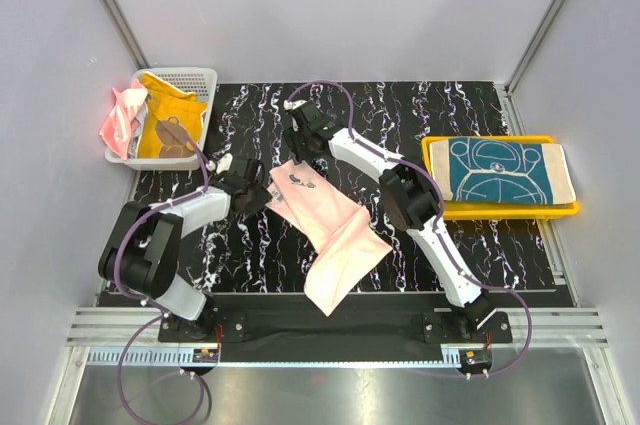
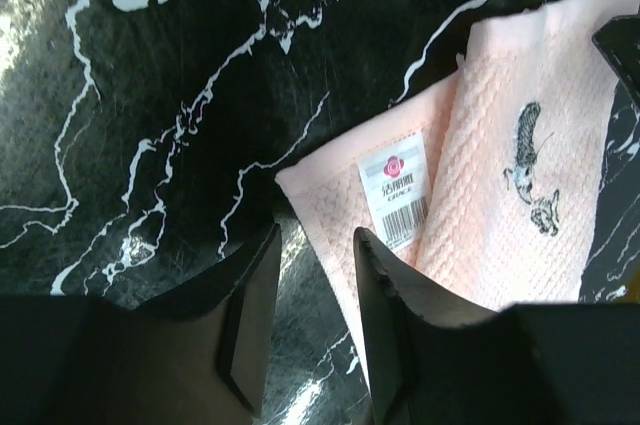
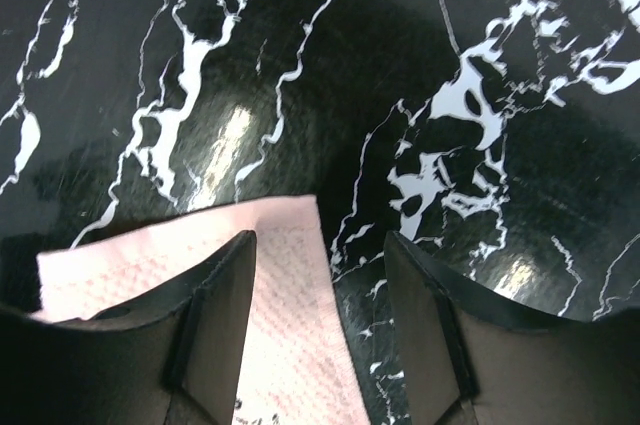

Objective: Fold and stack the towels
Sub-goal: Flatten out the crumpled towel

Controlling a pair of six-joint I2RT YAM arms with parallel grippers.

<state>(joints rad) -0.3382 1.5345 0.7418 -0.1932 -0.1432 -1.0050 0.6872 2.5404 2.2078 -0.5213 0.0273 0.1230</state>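
Observation:
A pale peach towel [image 1: 335, 240] lies diagonally across the middle of the black marble table, its far end bearing a small printed animal. My left gripper [image 1: 258, 193] sits at its far-left edge. In the left wrist view my left gripper [image 2: 317, 235] is open astride that edge of the towel [image 2: 500, 225], near its white label [image 2: 395, 185]. My right gripper [image 1: 303, 145] stands at the far corner. The right wrist view shows my right gripper [image 3: 320, 237] open, with the towel's corner [image 3: 290, 295] lying between the jaws.
A white mesh basket [image 1: 205, 80] at the back left holds an orange-yellow bear towel [image 1: 168, 127] and a coral pink one [image 1: 120, 117]. On the right, a yellow tray [image 1: 432, 160] carries a folded teal-and-cream towel [image 1: 505, 172].

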